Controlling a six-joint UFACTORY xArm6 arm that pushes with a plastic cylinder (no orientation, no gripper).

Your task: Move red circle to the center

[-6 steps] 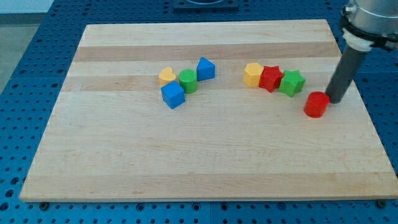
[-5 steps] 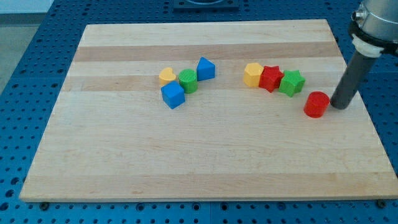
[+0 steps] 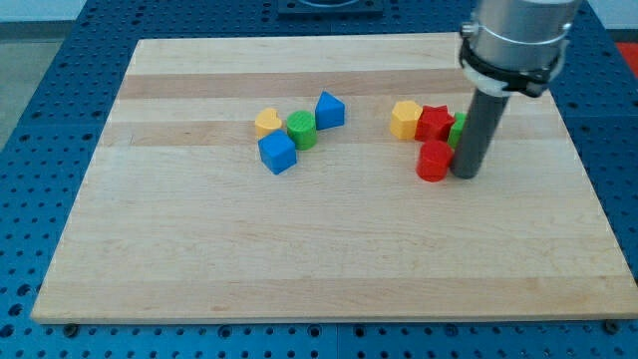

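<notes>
The rod hides most of the green star (image 3: 457, 130), leaving only a sliver at its left edge, so its shape is barely readable there; the arm's upper housing is cut off by the view's top; there are no jaws on this arm, only the rod, so nothing is spread or pinched. My tip (image 3: 465, 175) rests on the bench (image 3: 319, 259), touching the right side of the red circle (image 3: 434, 161); the red circle lies right of the board's middle, just below the red star (image 3: 434, 123) and near touching it; the yellow block (image 3: 405, 118) sits against the red star's left. Toward the view's left, well apart, cluster a yellow heart (image 3: 266, 122), green cylinder (image 3: 301, 129), blue triangular block (image 3: 330, 109) and blue cube (image 3: 277, 152).
</notes>
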